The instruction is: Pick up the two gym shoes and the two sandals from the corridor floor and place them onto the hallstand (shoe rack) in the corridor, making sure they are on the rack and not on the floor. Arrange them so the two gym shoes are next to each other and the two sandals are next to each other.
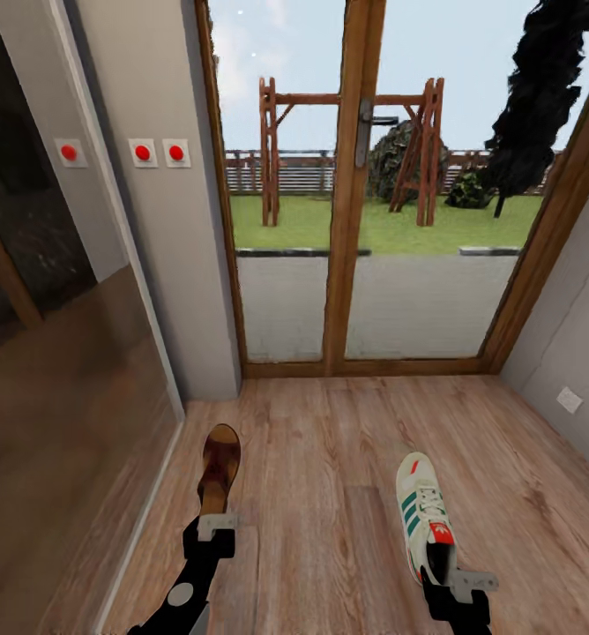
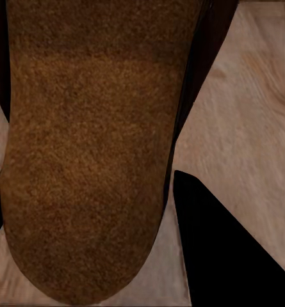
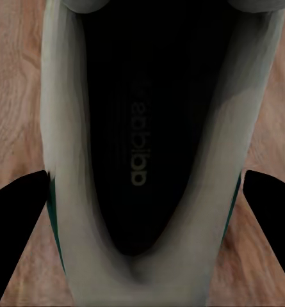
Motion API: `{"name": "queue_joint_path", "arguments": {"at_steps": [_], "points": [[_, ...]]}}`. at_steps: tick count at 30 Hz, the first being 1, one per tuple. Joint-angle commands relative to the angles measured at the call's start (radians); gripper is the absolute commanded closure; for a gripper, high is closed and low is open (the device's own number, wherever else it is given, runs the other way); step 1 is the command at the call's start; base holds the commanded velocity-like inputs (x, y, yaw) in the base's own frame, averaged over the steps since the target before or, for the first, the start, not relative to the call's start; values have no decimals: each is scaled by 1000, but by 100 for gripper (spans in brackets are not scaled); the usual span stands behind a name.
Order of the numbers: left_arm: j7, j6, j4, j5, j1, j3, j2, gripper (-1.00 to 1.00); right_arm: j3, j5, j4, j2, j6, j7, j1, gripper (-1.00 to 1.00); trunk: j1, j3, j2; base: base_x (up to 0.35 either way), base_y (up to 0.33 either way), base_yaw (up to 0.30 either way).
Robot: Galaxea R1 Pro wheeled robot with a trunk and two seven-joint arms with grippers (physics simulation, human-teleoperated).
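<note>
- Brown leather sandal (image 1: 219, 467): one, held at its heel end by the left hand (image 1: 216, 526), toe pointing toward the glass door (image 1: 365, 185); the left wrist view looks down on its tan footbed (image 2: 84, 160) with a dark finger (image 2: 225, 249) beside it.
- One white gym shoe (image 1: 423, 511) with green stripes and a red tongue patch, gripped at the heel by the right hand (image 1: 458, 582); the right wrist view shows its dark insole (image 3: 148, 128) between two black fingertips (image 3: 14, 236).
- Both shoes sit over the corridor floor (image 1: 330, 459), light wood-grain planks; whether they touch it I cannot tell.
- Grey walls flank the corridor; two red buttons (image 1: 142, 152) sit on the wall at the left, a white socket (image 1: 569, 399) low at the right. Through the door: grass, a wooden frame, a fence.
- Both arms reach forward and low, each hand closed around its shoe's heel, sandal near the left wall, gym shoe well apart to the right.
</note>
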Motion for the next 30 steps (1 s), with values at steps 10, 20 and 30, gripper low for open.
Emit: {"name": "queue_joint_path", "arguments": {"at_steps": [10,20,30], "points": [[8,-1,1,-9,0,0,0,100,-8,5,2,4,-4,8,-1,100,-1,-1,0,-230,-199,-262],[8,-24,1,-11,56,3,13,100,-8,4,37,4,-4,8,-1,100,-1,-1,0,-61,-46,-295],[23,-117,72,-8,100,93,47,100,-8,5,95,3,-48,8,-1,100,-1,-1,0,-1,-1,-300]]}}
